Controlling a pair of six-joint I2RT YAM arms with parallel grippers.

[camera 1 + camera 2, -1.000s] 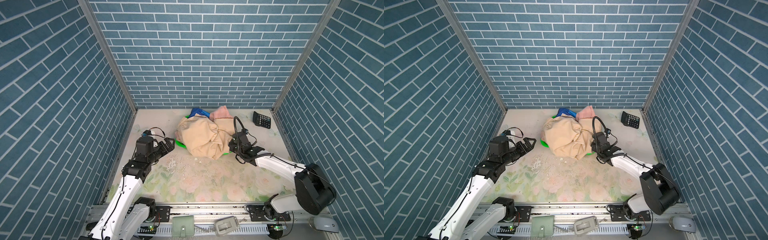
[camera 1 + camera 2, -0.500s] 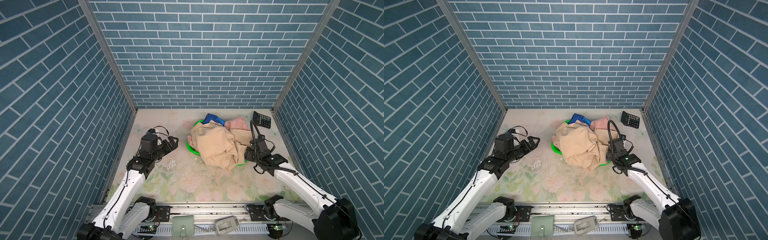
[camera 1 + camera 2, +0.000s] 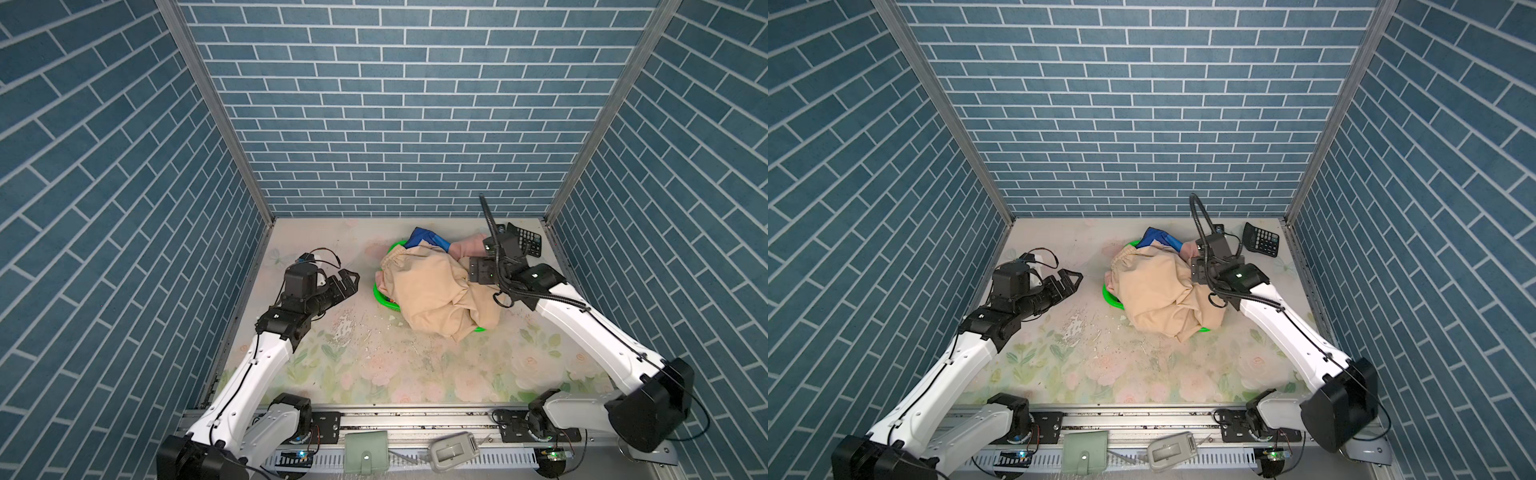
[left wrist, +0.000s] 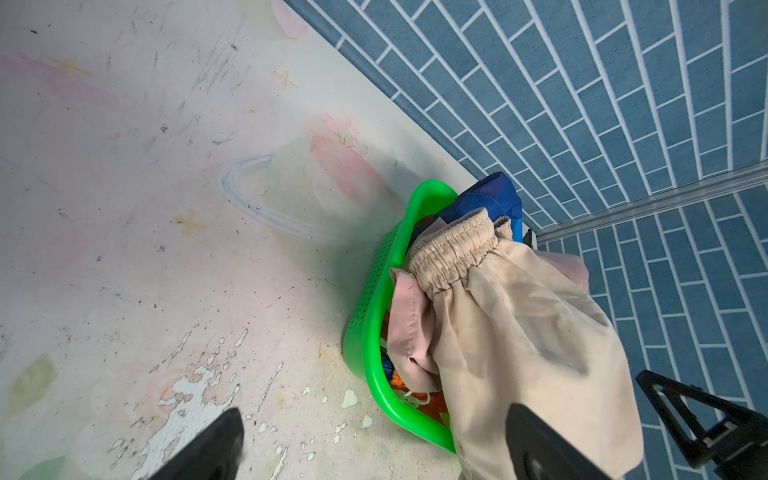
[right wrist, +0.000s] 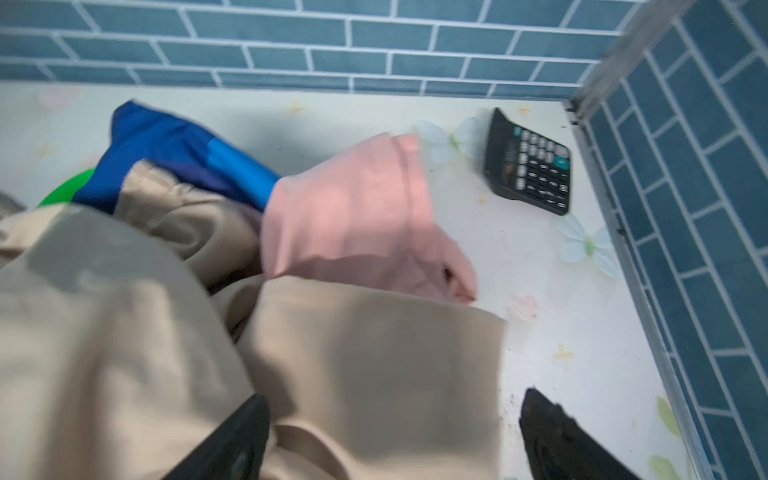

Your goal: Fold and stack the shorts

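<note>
Shorts [image 3: 436, 286] heap crumpled over green basket [image 4: 374, 291], beige pair [image 3: 1158, 291] topmost.

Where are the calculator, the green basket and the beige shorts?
calculator [image 3: 1263, 242], in a top view, keypad
green basket [image 4: 372, 291], left wrist view, perforated side wall
beige shorts [image 3: 430, 291], in a top view, middle of cloth

The beige shorts [image 3: 432, 291] lie crumpled on top of the green basket [image 3: 379, 296]. They cover most of it and spill over its near rim. Their gathered elastic waistband sits at the basket's far left end. The pink shorts [image 3: 468, 248] are bunched beneath them: one part hangs out past the basket's far right side, and another fold peeps out just inside its left rim. The shiny striped shorts [image 3: 424, 240] stick up at the basket's far edge, showing blue bands. Orange cloth deep in the basket may be theirs too.
</note>
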